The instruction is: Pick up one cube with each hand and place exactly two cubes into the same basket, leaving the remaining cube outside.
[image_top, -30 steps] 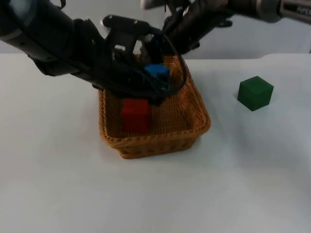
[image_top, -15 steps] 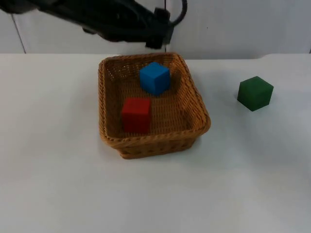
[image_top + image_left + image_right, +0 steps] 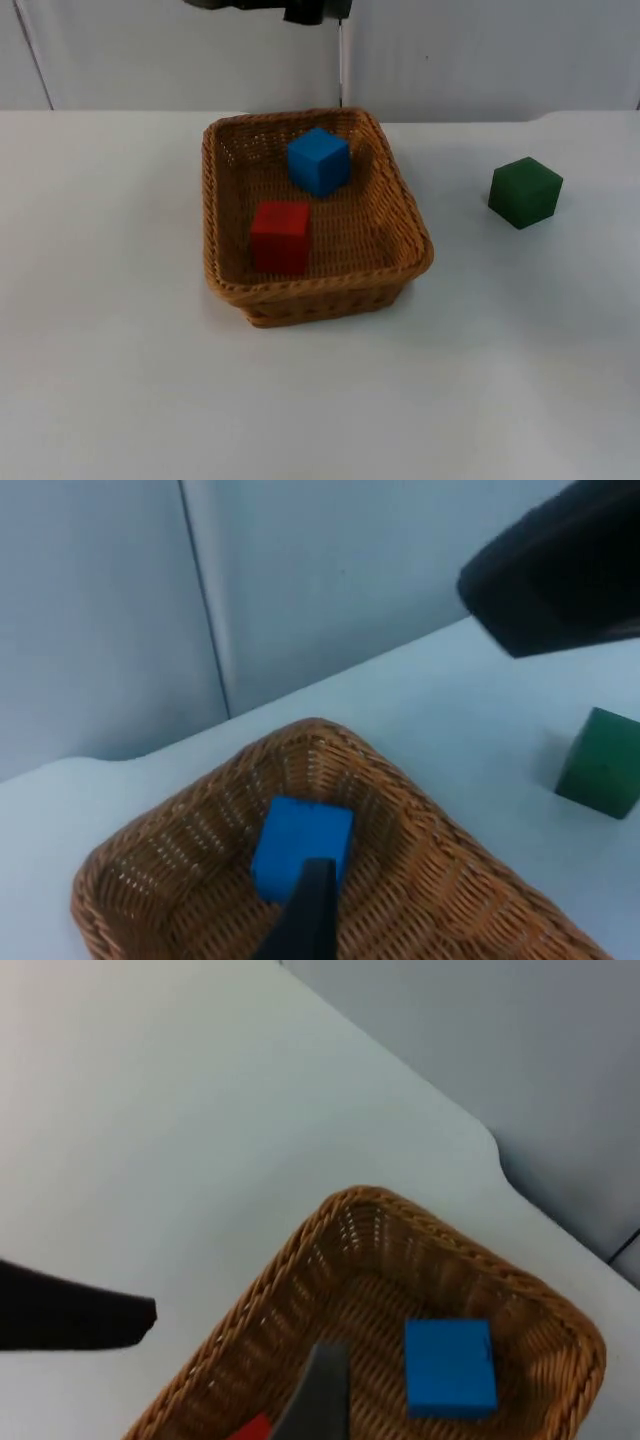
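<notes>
1. From the top camera I see the woven basket (image 3: 225,225) sitting a little left of the middle of the table, with two cubes inside it.
2. The blue cube (image 3: 319,161) lies toward the basket's far wall, turned so one corner faces me; the red cube (image 3: 280,236) lies nearer the front rim, its faces roughly square to the camera. The two look close together; I cannot tell if they touch.
3. The green cube (image 3: 525,191) stands outside on the table, well apart from the basket on its right side, also turned corner-on.
4. The white table (image 3: 120,380) ends at a grey wall (image 3: 500,50) with a dark vertical seam.
5. The basket's long axis runs away from me, toward the wall.
6. My left gripper (image 3: 305,920) hangs above the basket over the blue cube; the right gripper (image 3: 318,1390) hangs above it too. Both are open, though I cannot tell how far either one's fingers are set apart.
</notes>
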`<action>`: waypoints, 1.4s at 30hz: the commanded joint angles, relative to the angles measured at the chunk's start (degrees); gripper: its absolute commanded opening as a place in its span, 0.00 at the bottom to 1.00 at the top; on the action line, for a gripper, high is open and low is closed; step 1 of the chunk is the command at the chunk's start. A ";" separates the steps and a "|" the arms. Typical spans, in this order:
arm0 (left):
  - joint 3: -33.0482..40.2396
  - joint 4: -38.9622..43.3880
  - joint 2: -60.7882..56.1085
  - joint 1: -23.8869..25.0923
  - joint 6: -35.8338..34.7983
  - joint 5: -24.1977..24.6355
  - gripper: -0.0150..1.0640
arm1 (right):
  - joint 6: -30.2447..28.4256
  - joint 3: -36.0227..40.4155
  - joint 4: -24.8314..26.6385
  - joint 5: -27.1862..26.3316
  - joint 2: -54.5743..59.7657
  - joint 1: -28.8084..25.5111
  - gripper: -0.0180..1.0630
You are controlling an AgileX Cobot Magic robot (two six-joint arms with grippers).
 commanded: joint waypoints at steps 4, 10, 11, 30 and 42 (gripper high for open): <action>-0.13 1.85 -2.68 -0.07 -0.23 4.59 0.82 | 0.05 -0.20 0.11 6.02 -2.55 -0.19 0.73; 3.66 1.85 -7.00 0.02 -0.63 4.24 0.82 | 0.29 0.17 0.63 8.73 -3.82 -0.19 0.73; 4.79 2.15 -8.27 0.02 -0.63 3.38 0.82 | 0.29 0.67 0.63 8.73 -4.29 -0.19 0.73; 17.72 3.45 -24.88 0.02 -0.63 6.21 0.82 | 0.04 9.28 3.19 6.53 -11.41 0.55 0.73; 21.93 3.35 -33.39 0.02 -2.27 8.79 0.82 | -2.52 34.97 3.24 -5.41 -27.36 0.55 0.73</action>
